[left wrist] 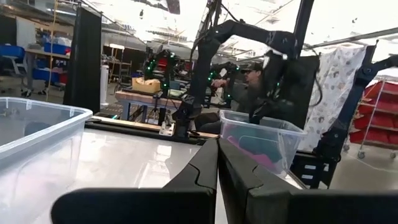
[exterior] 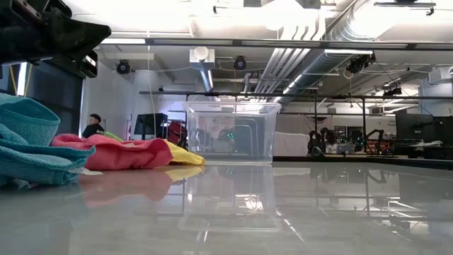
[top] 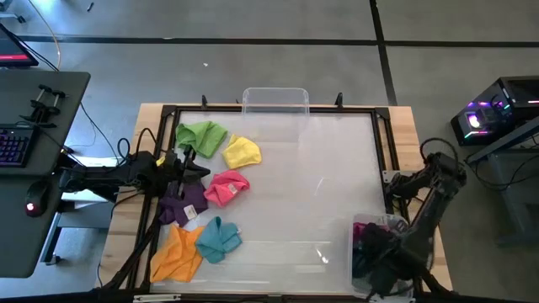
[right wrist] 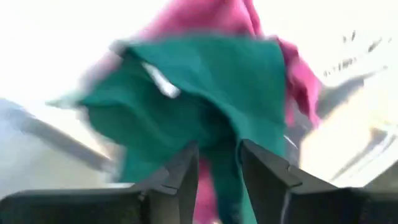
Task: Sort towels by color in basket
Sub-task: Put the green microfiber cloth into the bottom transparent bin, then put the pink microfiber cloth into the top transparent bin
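Observation:
Six towels lie loose on the table's left: light green (top: 202, 135), yellow (top: 242, 151), pink (top: 227, 187), purple (top: 181, 206), teal (top: 221, 238) and orange (top: 178, 252). A clear basket (top: 354, 257) at the near right holds the magenta towel (top: 364, 229). My right gripper (right wrist: 219, 171) points down over this basket, with the dark green towel (right wrist: 205, 93) between its fingers. My left gripper (left wrist: 217, 165) is shut and empty, held level above the table beside the loose towels. My right gripper has a bunched fold of the dark green towel (right wrist: 222, 180) between its two fingers, which come from above and point down. The rest of the towel spreads out below the fingers, over the magenta towel (right wrist: 298, 81). Blur hides whether it hangs clear.
A second clear basket (top: 275, 105) stands at the middle of the far edge. A black frame (top: 383, 151) borders the white tabletop, whose middle is bare. Beyond the table, a person (left wrist: 252, 81) sits behind the right arm, and another (exterior: 92, 126) shows far off.

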